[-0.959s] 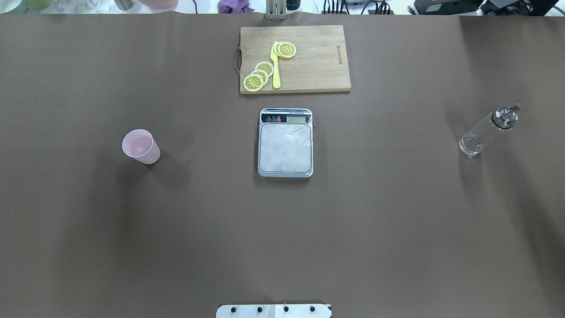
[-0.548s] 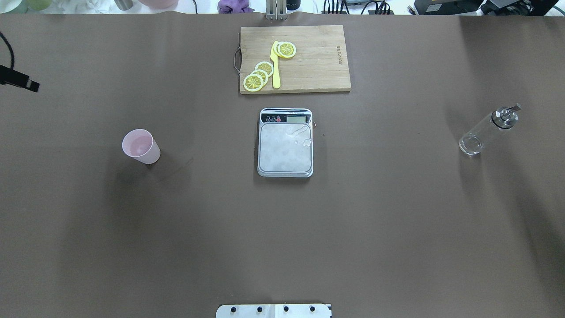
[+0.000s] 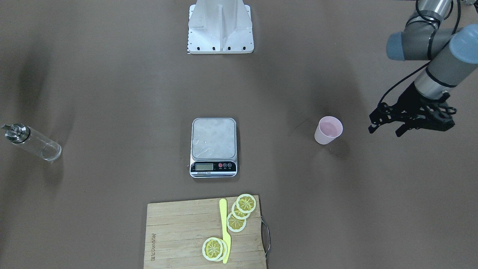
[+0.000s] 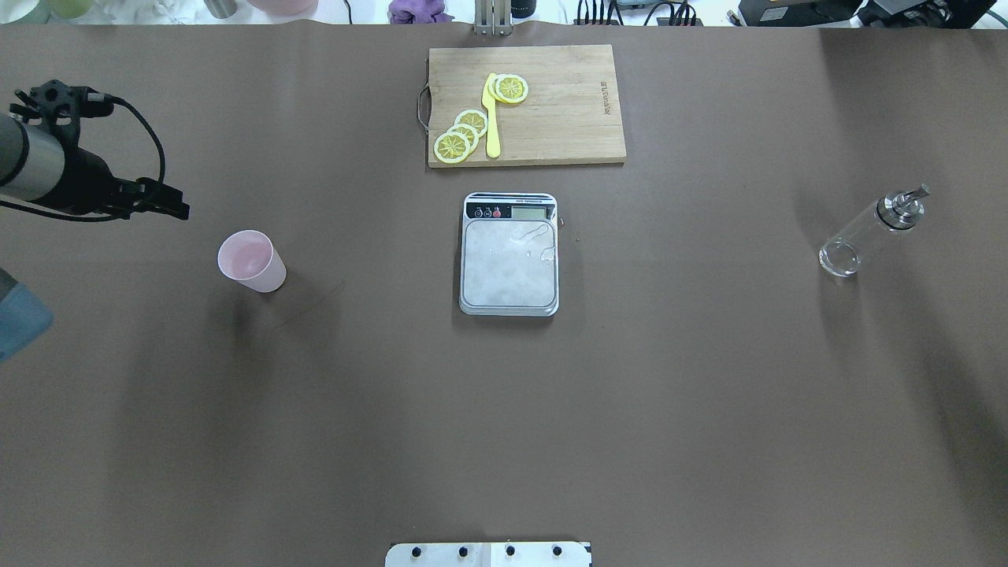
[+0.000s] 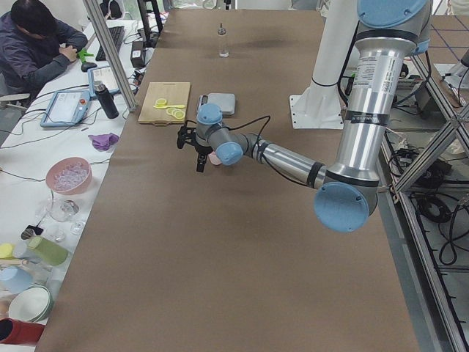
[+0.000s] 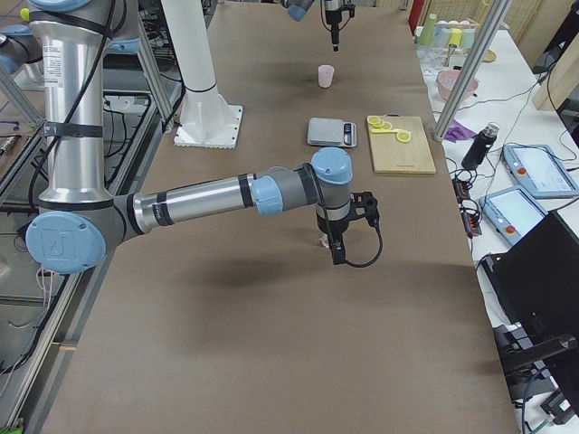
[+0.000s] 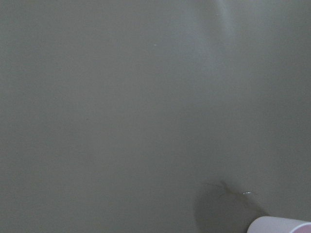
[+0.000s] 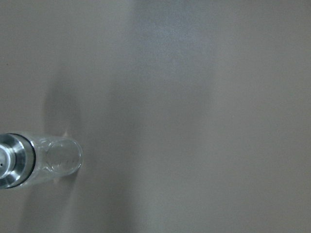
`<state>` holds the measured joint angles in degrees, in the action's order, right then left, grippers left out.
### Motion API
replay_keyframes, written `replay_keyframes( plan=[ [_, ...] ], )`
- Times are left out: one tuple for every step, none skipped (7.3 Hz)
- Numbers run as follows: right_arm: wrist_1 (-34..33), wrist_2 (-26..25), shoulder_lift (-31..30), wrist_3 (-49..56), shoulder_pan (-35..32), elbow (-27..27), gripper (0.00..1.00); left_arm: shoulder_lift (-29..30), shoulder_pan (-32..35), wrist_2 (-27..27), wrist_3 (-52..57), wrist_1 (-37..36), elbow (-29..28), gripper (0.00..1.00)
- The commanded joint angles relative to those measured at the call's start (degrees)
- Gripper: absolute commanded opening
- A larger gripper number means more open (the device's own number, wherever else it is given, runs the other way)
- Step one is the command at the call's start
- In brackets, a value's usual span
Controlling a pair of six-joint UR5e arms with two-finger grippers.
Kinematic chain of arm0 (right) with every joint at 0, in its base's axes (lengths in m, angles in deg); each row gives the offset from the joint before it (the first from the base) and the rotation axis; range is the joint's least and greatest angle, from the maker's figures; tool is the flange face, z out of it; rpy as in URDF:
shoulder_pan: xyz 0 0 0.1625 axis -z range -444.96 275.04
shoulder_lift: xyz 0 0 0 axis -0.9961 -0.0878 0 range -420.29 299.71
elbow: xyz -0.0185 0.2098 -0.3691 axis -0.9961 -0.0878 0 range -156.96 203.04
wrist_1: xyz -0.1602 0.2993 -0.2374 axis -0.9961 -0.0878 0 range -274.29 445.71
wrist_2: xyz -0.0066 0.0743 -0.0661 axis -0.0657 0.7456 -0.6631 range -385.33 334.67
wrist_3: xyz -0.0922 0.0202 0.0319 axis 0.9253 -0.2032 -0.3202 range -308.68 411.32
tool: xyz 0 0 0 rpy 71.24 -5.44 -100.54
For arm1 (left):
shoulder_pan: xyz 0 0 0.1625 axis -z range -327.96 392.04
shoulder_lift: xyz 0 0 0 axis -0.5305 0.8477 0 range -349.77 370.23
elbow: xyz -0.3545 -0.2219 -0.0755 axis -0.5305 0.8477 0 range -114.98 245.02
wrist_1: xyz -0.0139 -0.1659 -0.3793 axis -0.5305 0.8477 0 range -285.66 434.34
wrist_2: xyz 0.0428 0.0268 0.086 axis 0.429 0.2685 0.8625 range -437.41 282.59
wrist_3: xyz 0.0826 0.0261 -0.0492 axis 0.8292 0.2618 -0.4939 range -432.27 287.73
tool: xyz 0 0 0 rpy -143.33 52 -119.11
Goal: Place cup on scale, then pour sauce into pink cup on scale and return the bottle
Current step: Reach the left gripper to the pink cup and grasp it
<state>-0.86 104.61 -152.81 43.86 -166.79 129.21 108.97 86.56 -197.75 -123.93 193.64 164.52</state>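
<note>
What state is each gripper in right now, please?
Left gripper: open, holding nothing.
Right gripper: holding nothing; whether it is open cannot be told, as only a side view shows it.

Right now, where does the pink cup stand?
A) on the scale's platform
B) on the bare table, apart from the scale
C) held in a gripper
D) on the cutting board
B: the cup stands on the brown table, well aside from the scale, the left gripper near but not touching.
</note>
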Motion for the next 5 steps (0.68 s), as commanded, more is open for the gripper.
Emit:
replay_keyframes(
  plan=[
    [0.00, 0.05, -0.30, 0.08, 0.01, 0.09, 1.00, 0.40, -4.41, 4.56, -3.27, -0.03, 0.44, 0.88],
    [0.00, 0.05, -0.30, 0.08, 0.01, 0.17, 1.00, 1.28, -5.56, 4.84, -3.71, -0.03, 0.44, 0.82],
    [0.00, 0.05, -0.30, 0.08, 0.01, 0.18, 1.00, 1.37, -6.88, 4.93, -3.63, 0.06, 0.79, 0.72],
    [0.00, 0.05, -0.30, 0.08, 0.01, 0.18, 1.00, 1.37, -8.02, 5.28, -3.54, 0.06, 1.05, 0.58],
    [0.00, 0.05, -0.30, 0.08, 0.01, 0.18, 1.00, 1.37, -8.73, 6.16, -3.45, 0.06, 1.14, 0.44]
  ],
)
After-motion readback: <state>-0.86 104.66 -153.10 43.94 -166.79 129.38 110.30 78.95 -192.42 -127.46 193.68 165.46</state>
